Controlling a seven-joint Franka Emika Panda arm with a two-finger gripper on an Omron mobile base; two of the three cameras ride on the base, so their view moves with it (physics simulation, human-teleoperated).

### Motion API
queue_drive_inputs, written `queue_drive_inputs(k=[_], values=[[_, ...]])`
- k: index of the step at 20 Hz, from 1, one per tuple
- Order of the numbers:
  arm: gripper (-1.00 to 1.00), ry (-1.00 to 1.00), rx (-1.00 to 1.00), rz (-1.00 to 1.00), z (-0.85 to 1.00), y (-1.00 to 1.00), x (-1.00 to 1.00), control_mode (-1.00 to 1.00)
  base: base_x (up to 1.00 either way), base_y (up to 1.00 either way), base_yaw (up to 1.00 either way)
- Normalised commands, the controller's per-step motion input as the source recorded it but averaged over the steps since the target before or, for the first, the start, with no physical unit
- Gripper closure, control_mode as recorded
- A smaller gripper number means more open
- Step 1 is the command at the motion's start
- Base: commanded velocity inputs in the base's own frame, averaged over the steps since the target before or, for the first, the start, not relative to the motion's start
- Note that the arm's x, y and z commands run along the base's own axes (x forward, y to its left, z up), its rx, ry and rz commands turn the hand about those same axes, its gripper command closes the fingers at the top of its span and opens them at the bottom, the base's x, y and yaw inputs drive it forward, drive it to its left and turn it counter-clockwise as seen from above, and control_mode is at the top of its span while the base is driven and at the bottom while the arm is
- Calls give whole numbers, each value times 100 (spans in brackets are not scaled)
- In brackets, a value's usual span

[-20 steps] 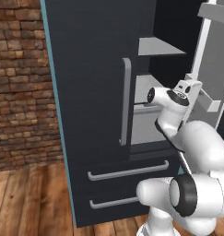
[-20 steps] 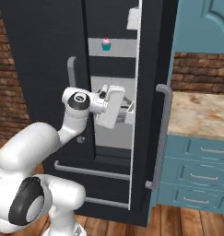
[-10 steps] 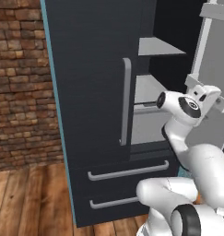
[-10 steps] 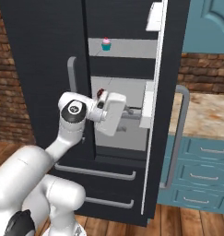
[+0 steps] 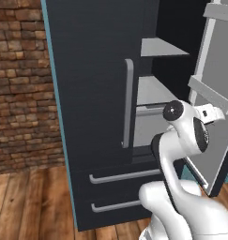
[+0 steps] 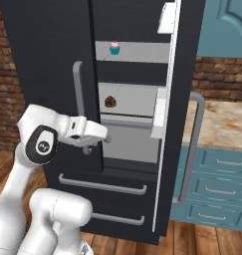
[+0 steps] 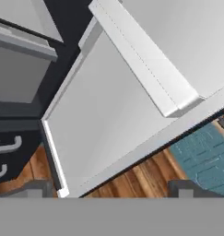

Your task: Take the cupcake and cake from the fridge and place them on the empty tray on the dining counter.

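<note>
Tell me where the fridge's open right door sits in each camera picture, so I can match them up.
Left base view: the open door runs along the right edge, grey inner side showing.
Right base view: the door stands right of centre, nearly edge-on, dark outer face and bar handle showing.
Hand view: the door lies tilted across the middle, grey inner face.
Shared landmark: the upper drawer handle, low on the fridge.
</note>
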Motion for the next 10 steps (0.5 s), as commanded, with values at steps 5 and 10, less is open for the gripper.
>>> queue_drive_inputs(k=[5, 10], values=[[-100, -5, 56, 30, 14, 84, -26, -100, 0, 0, 0], [-100, -5, 52, 31, 4, 80, -6, -100, 0, 0, 0]])
